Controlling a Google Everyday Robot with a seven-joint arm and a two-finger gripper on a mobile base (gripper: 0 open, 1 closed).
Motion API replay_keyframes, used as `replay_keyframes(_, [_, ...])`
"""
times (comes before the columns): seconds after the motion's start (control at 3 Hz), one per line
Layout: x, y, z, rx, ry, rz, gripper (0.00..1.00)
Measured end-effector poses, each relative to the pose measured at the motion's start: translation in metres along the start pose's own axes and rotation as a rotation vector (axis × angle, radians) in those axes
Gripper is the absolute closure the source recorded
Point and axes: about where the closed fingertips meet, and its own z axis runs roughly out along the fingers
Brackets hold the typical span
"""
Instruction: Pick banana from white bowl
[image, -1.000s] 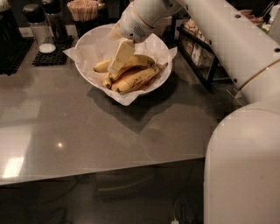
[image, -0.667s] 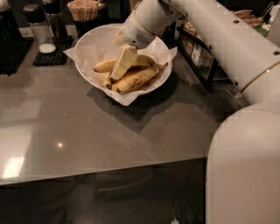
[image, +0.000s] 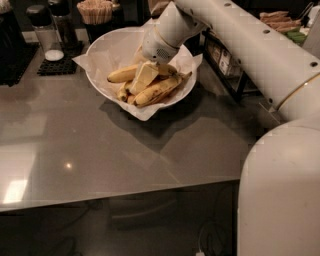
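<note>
Several bananas lay in the white bowl (image: 107, 87), the longest banana (image: 160, 89) nearest the front and not yet lifted. Just behind it, the gripper (image: 142, 77) had sunk lower onto the pile, apparently ready to grasp; its hold could not be told.

One high camera looks down along arm (image: 250, 40) to pincer (image: 137, 85) in white bowl (image: 100, 87).

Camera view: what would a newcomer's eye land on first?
The big white arm stretched in from the right, with its gripper down among the bananas. They lie in a paper-lined white bowl at the back of the grey counter. The robot's bulky white body fills the lower right corner.
</note>
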Motion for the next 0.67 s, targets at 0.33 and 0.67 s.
replay_keyframes(0.33, [0.0038,0.0024,-0.0013,0.010,0.006,-0.005,0.60])
replay_keyframes(0.67, [0.0074,0.0057,-0.0063,0.018,0.016,-0.010,0.83])
